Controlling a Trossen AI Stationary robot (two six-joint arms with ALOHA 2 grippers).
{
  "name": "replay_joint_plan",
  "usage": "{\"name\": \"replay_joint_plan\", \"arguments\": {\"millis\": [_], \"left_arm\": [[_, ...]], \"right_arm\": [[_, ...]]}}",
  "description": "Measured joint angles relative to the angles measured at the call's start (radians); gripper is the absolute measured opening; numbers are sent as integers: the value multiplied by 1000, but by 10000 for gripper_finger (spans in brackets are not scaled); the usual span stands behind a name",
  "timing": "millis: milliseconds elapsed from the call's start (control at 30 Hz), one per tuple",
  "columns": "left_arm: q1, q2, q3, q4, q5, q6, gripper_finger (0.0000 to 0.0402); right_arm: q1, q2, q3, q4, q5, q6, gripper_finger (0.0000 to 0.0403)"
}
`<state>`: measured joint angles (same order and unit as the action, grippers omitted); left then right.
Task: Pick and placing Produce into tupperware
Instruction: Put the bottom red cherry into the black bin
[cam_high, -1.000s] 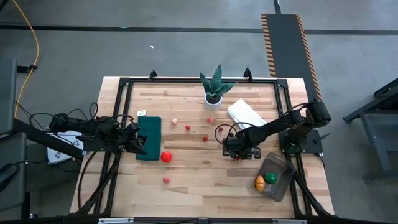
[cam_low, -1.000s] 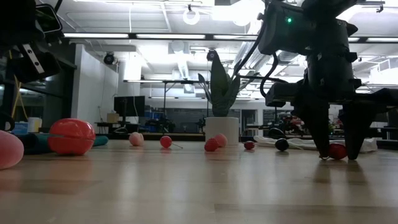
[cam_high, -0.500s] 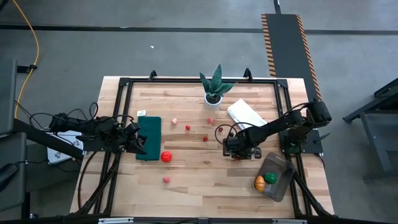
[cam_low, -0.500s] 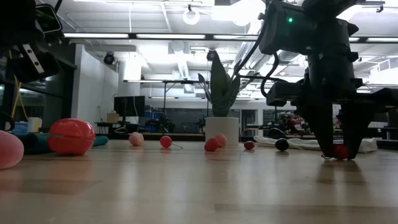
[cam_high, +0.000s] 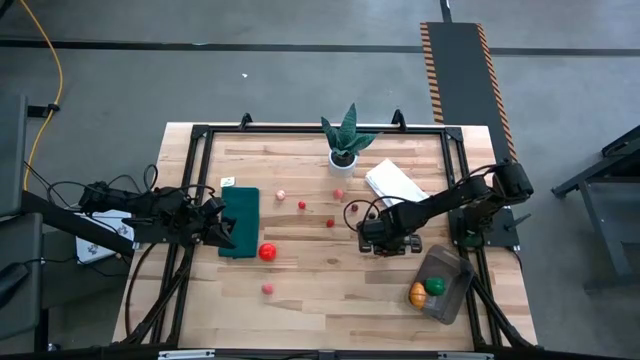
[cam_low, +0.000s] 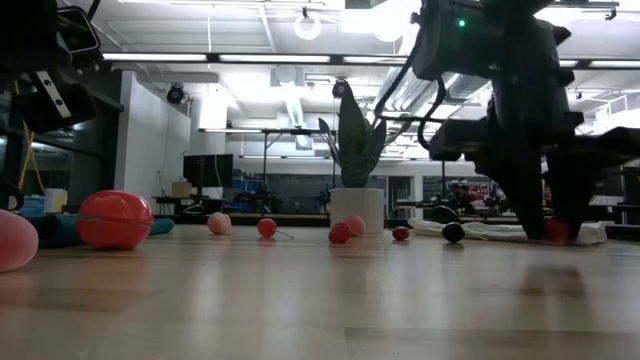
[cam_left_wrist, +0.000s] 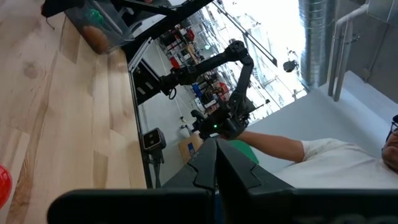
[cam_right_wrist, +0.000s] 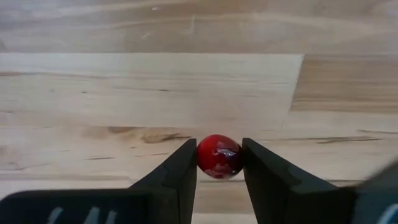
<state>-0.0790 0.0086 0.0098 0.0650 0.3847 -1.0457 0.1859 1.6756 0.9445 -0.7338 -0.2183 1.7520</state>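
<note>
My right gripper is shut on a small shiny red ball right of the table's middle; the ball also shows in the low view. The clear tupperware sits at the near right with an orange and a green piece inside. More produce lies on the wood: a big red ball, a pink one and several small red ones. My left gripper is shut and empty at the left, over the green mat's edge. My right gripper pinches the small red ball by two opposite sides between its two fingertips. The fingers come from above, pointing down. The ball sits a little above the wood, clear of it.
A dark green mat lies at the left. A spiky plant in a white pot stands at the far middle, and a folded white cloth lies right of it. A black frame rims the table.
My right gripper's fingers stood on either side of the small red ball on the wood. They have shut on it and risen a little, so the ball is now lifted just clear of the table.
</note>
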Motion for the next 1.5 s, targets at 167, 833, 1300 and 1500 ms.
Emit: {"name": "replay_joint_plan", "arguments": {"millis": [167,833,1300,1500], "left_arm": [[0,0,0,0,0,0,1],[0,0,0,0,9,0,1],[0,0,0,1,19,0,1],[0,0,0,1,19,0,1]], "right_arm": [[-18,-1,57,-76,8,-50,107],[-23,-2,260,-225,0,-119,107],[-24,-2,478,-489,32,-177,107],[-29,-2,574,-553,58,-193,107]]}}
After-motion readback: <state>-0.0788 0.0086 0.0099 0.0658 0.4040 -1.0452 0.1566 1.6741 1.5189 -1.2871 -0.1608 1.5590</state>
